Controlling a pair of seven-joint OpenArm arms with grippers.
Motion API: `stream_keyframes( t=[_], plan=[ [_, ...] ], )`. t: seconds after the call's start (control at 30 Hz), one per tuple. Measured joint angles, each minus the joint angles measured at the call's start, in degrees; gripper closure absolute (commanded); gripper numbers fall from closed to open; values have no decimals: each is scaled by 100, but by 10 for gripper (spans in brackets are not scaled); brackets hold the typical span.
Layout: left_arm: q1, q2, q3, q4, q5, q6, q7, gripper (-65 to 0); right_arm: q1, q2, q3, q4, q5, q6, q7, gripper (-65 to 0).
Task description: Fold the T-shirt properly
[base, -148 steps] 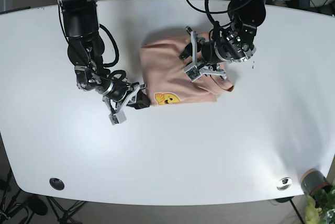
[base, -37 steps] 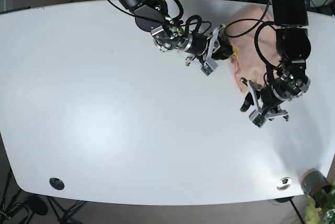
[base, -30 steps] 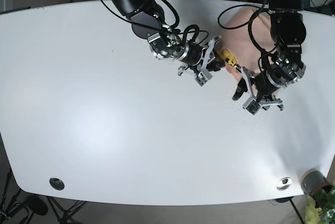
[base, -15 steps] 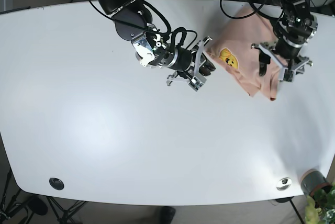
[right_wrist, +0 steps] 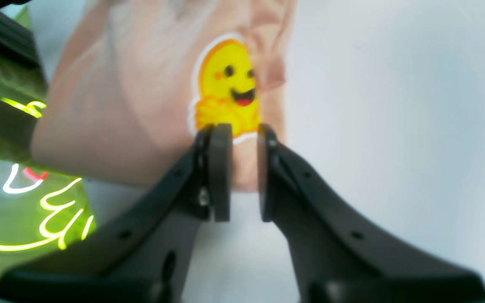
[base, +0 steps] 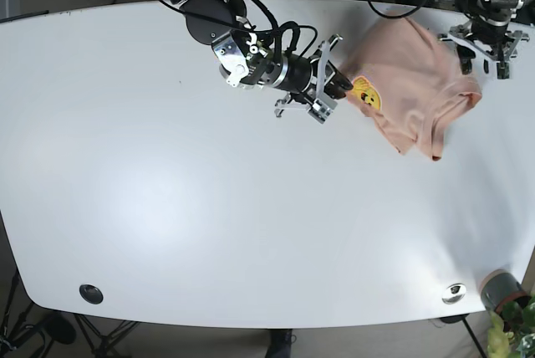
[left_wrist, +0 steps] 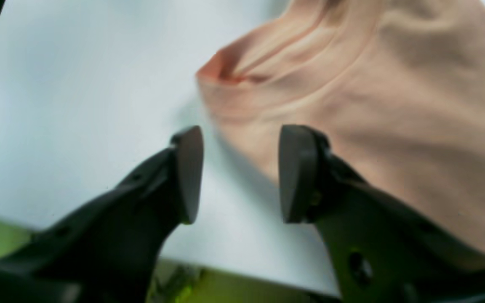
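Moved: since half a second ago the left gripper (base: 486, 45) is shifted up to the far right corner of the counter (base: 167, 207); the T-shirt (base: 414, 82) is spread a little wider there.
T-shirt place: it is lain crumpled at the counter's far right, near the edge, with the yellow face print (base: 364, 95) at its left border.
Right gripper (right_wrist: 237, 172): jaws are only narrowly apart; shirt cloth below the print is seen in the gap, but whether it is pinched cannot be told. In the base view it is set just beside the shirt's left edge.
Left gripper (left_wrist: 238, 174): jaws are held clearly apart with nothing between them; the far finger (left_wrist: 297, 172) is over the shirt's edge, contact unclear through blur.
Step in hand: judged as laying the shirt out flat before any fold.
Doing it well: opposite edges should be gripped and drawn apart evenly so wrinkles are taken out and the cloth is kept off the counter's edge.
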Motion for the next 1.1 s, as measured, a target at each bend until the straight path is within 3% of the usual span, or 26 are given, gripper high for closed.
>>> stream_keyframes(
  t=[0.07, 0.27, 0.63, 1.1],
  plan=[
    [7, -26, 63, -245, 33, 55, 20, -217, 55, -24, -7, -190, -11, 13, -33, -98],
    [-46, -96, 111, -745, 0, 17, -9, -64, 247, -63, 7, -385, -20, -7, 90, -97],
    [-542, -328, 625, -1687, 35, 70, -42, -58, 634, -42, 9, -1292, -28, -9, 568, -95],
    [-1971, -881, 2116, -2503, 468, 55, 9, -61, 260, -22, 9, -1443, 42, 13, 984, -95]
  ],
)
